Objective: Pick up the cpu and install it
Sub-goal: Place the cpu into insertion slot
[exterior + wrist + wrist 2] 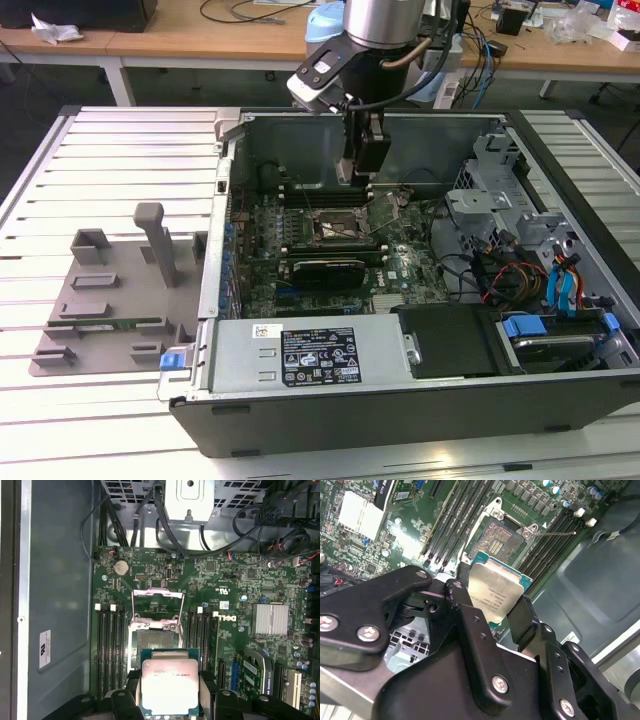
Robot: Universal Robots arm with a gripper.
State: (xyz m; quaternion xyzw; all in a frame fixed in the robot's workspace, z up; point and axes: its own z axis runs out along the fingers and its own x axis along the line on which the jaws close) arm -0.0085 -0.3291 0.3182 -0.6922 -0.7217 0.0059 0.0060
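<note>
The cpu [169, 682], a small square chip with a pale silvery top and a green rim, is clamped between my black fingers [208, 687] in both wrist views; it also appears as cpu [495, 591]. My gripper [490, 602] is shut on it by two opposite edges. It hangs above the open socket [154, 639] on the green motherboard [240, 585], whose metal frame [157, 596] is flipped up. In the exterior view my gripper [365, 165] hovers inside the open computer case [560, 400], over the socket [335, 228].
Black memory slots [110, 650] flank the socket on both sides. A silver heatsink [270, 619] and cables [280, 540] lie on the board's far parts. A grey fixture [120, 300] sits on the slatted table [120, 150] at the exterior view's left of the case.
</note>
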